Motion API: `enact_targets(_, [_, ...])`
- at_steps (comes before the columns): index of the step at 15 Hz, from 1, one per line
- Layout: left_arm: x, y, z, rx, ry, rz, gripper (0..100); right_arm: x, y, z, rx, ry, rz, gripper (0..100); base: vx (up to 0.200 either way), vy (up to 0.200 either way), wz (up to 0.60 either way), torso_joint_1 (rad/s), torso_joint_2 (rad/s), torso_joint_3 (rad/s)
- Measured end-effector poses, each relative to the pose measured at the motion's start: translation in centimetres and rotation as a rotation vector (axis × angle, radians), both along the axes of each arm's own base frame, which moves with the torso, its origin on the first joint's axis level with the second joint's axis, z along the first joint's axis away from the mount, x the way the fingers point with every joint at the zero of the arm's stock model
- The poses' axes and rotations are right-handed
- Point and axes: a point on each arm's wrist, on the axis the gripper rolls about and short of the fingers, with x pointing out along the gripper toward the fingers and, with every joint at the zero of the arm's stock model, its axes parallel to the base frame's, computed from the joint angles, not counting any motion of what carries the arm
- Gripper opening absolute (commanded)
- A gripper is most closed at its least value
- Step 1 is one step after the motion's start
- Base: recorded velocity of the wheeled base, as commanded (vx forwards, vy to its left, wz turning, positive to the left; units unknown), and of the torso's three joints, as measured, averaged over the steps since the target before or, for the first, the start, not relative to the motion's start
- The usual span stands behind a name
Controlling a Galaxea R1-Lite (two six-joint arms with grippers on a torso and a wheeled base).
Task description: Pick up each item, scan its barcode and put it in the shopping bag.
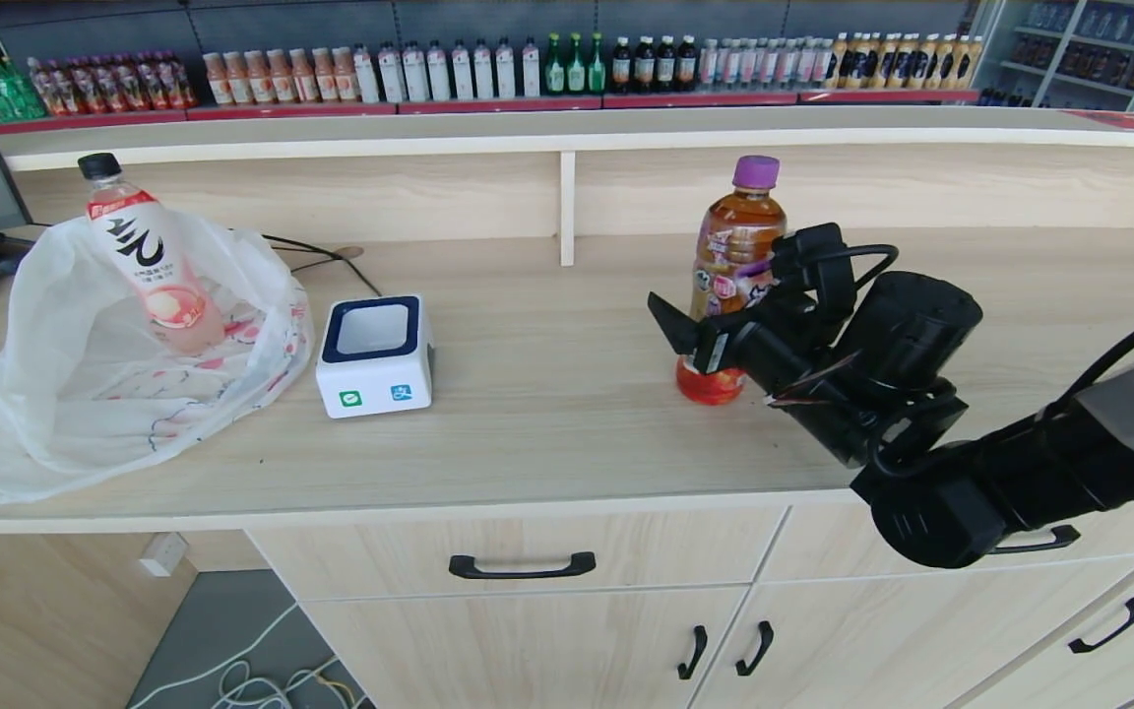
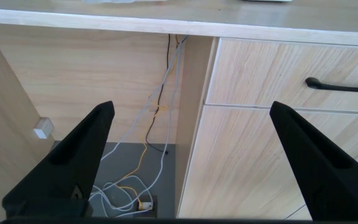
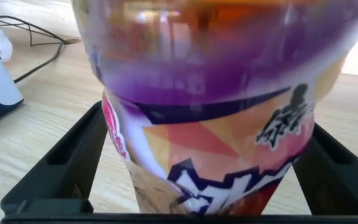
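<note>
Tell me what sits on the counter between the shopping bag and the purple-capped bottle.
The head view shows the white scanner there, close beside the shopping bag; from it to the purple-capped bottle the counter is bare.

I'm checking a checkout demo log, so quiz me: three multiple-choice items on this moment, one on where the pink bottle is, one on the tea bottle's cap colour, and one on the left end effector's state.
1. Where is the pink bottle? A in the shopping bag; B on the floor; C in a drawer.
2. What colour is the cap of the tea bottle? A green; B purple; C white.
3. The left end effector is: A open; B shut on a bottle; C shut on a cable.

Key: 1 A, it leans inside the white bag; 2 B, the cap atop the amber bottle is purple; 3 A, its jaws stand wide apart with nothing between them.
</note>
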Motion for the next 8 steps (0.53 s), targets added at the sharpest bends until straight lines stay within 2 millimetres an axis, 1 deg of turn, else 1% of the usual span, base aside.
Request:
enact_targets(6, [0.0,0.0,0.0,0.0,0.0,0.0,100,0.16,-0.04,-0.06,0.003,0.002,-0.018,100,0.0,0.0,0.0,0.0,0.0,0.0])
enact_targets(7, [0.0,0.0,0.0,0.0,0.0,0.0,100,0.19,-0.03,0.02,0.005,-0.001,-0.018,0,0.0,0.0,0.0,0.0,0.0,0.0])
enact_targets(8, [0.0,0.0,0.0,0.0,0.0,0.0,100,0.2,-0.02,0.07,0.006,-0.003,-0.018,0,0.0,0.0,0.0,0.0,0.0,0.0])
